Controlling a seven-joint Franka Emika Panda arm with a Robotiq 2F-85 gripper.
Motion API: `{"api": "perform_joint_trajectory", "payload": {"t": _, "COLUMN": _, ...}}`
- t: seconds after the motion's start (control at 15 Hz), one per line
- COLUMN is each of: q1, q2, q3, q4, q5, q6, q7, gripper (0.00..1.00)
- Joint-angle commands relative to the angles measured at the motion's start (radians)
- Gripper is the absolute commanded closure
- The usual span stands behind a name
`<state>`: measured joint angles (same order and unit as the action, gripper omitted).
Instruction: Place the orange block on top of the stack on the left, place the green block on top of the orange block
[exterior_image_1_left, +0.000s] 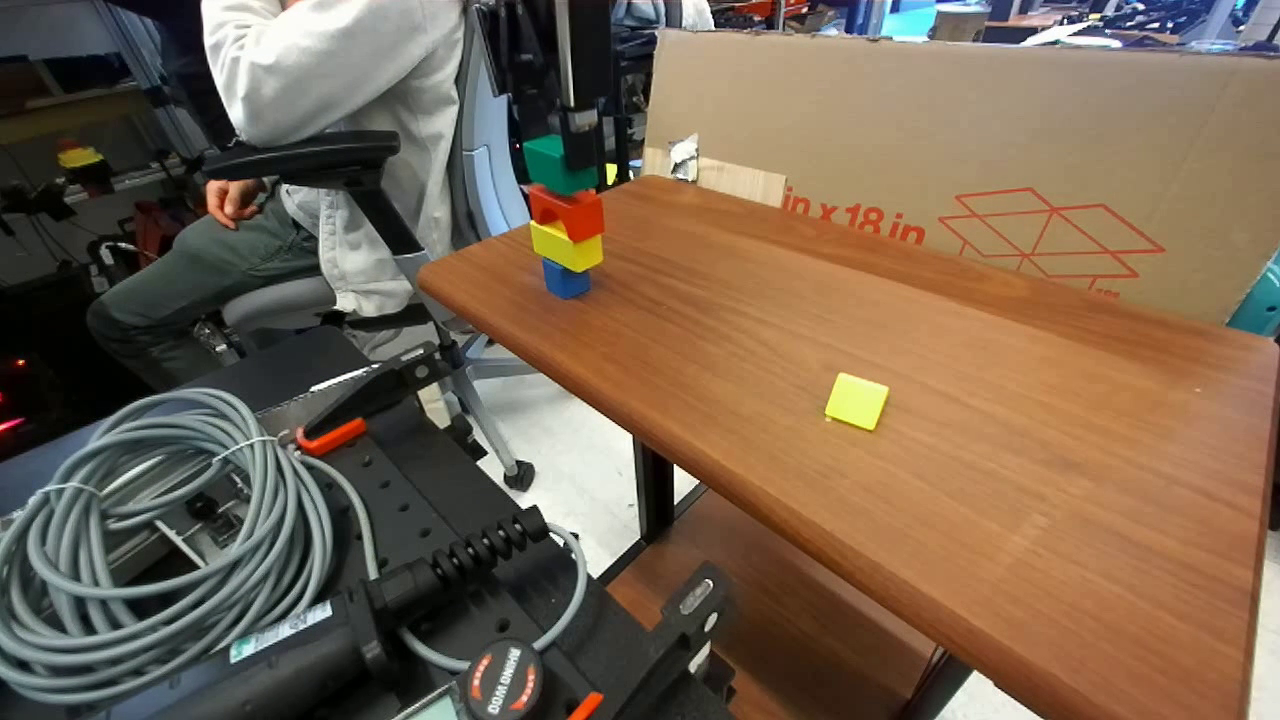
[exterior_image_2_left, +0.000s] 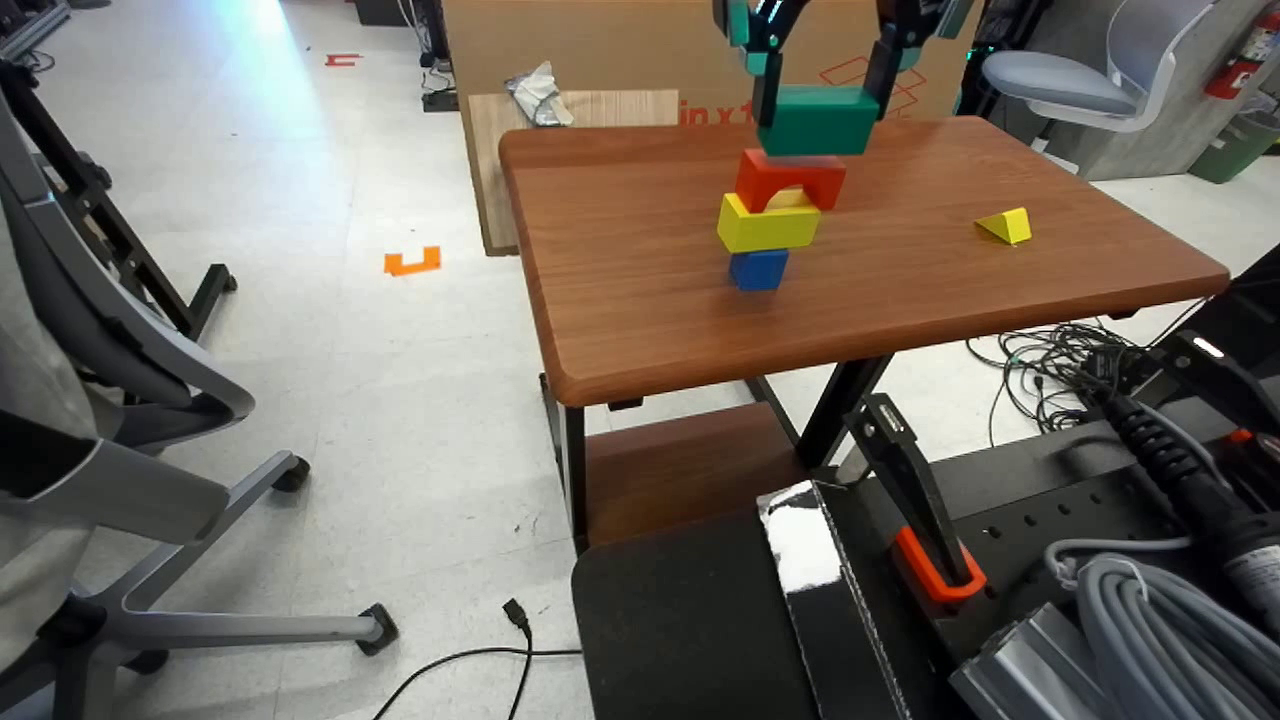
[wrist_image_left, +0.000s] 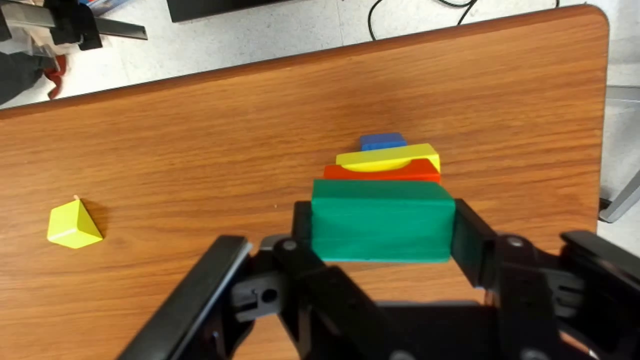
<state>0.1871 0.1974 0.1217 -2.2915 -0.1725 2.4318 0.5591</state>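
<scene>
Just above the orange block (exterior_image_2_left: 795, 171), in an exterior view: the green block (exterior_image_2_left: 820, 122), grasped end to end by the gripper (exterior_image_2_left: 823, 114). Its long axis thus runs straight across the grip. The orange block, arch-shaped, sits on the stack (exterior_image_2_left: 757, 246), a yellow block (exterior_image_2_left: 767, 228) over a blue cube (exterior_image_2_left: 758, 271), its own long axis nearly parallel to the green block's. The green block appears shifted along that axis, overhanging toward the right of the frame and leaving the orange block's left end uncovered; part of the shift may be perspective.

In an exterior view: the green block (exterior_image_1_left: 550, 163) lies over the orange block (exterior_image_1_left: 574, 209) and slightly to its left in the frame, part of its side hidden by the gripper. Whether the two blocks touch or stand just apart cannot be told.

In the wrist view: the green block (wrist_image_left: 382, 220) spans the grip and hides most of the orange block (wrist_image_left: 421, 170), whose visible edge lies just past it, nearly parallel and about centred. Judgement: the target lies directly beneath the gripper, calling for slight descent or mere release, corrected along the shared axis if the shift is real.
</scene>
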Motion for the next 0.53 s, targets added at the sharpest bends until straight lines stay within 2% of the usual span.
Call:
{"api": "perform_joint_trajectory", "payload": {"t": 0.0, "q1": 0.026, "q2": 0.023, "q3": -0.019, "q4": 0.040, "q5": -0.016, "q6": -0.050, "q7": 0.027, "gripper": 0.58}}
{"api": "perform_joint_trajectory", "payload": {"t": 0.4, "q1": 0.026, "q2": 0.042, "q3": -0.018, "q4": 0.057, "q5": 0.000, "q6": -0.060, "q7": 0.010, "gripper": 0.58}}
{"api": "perform_joint_trajectory", "payload": {"t": 0.47, "q1": 0.026, "q2": 0.042, "q3": -0.018, "q4": 0.058, "q5": -0.002, "q6": -0.060, "q7": 0.009, "gripper": 0.29}}
